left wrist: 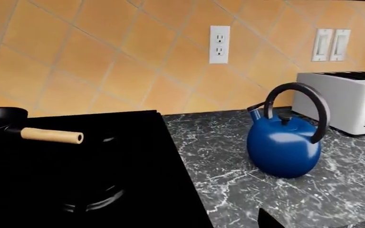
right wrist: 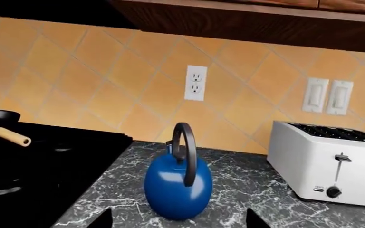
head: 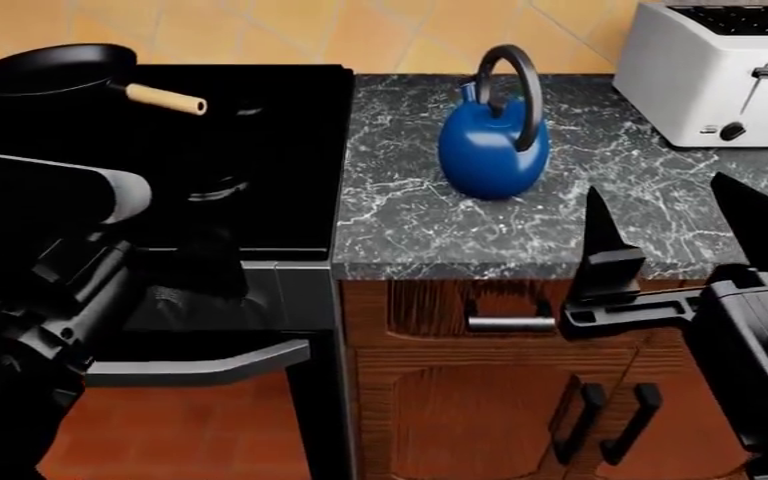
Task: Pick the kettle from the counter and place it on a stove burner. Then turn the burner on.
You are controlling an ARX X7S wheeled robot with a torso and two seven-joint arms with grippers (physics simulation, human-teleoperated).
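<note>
**Black grippers short of the blue kettle**

Black right gripper (head: 684, 235) held low at the counter (head: 398, 230) edge, jaws spread wide, pointed toward the kettle (head: 494, 140). Left gripper: arm folded by the stove (head: 157, 150), jaw state impossible to tell. Kettle upright on marble, between stove and toaster (head: 720, 70). Frying pan (head: 51, 70) empty. No legible writing.

No readable text, label, brand or number shows on anything in these three views
</note>
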